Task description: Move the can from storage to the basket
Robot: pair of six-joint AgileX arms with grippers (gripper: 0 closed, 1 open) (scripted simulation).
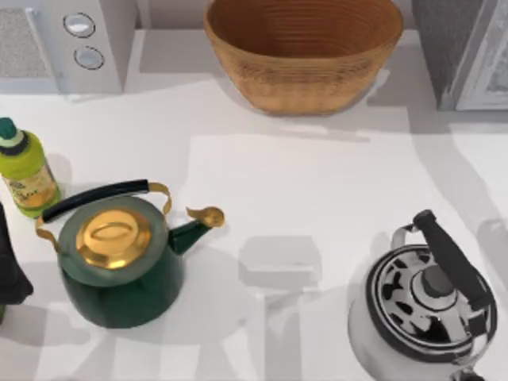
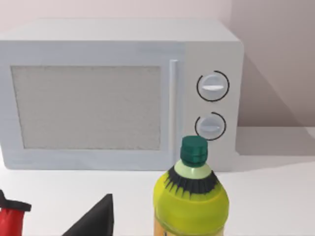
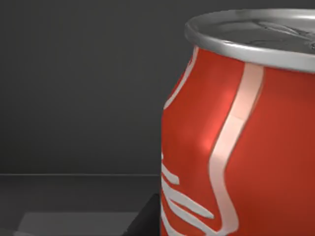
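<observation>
The can [image 3: 241, 137] is seen very close in the right wrist view, upright, its red side with white script and its silver rim set against a dark grey enclosure. Whether the right gripper's fingers are spread or pressed together cannot be told.

In the top view, the wicker basket [image 1: 303, 59] is placed at the far middle of the table, with a white microwave [image 1: 63, 44] at far left. The yellow-green bottle [image 1: 24, 168] is stood near the left edge, just beside the green kettle [image 1: 119, 258]. A black-and-white patterned kettle [image 1: 425, 313] is set at near right. The left arm [image 1: 12, 266] is parked at the left edge; the state of its fingers cannot be told.
</observation>
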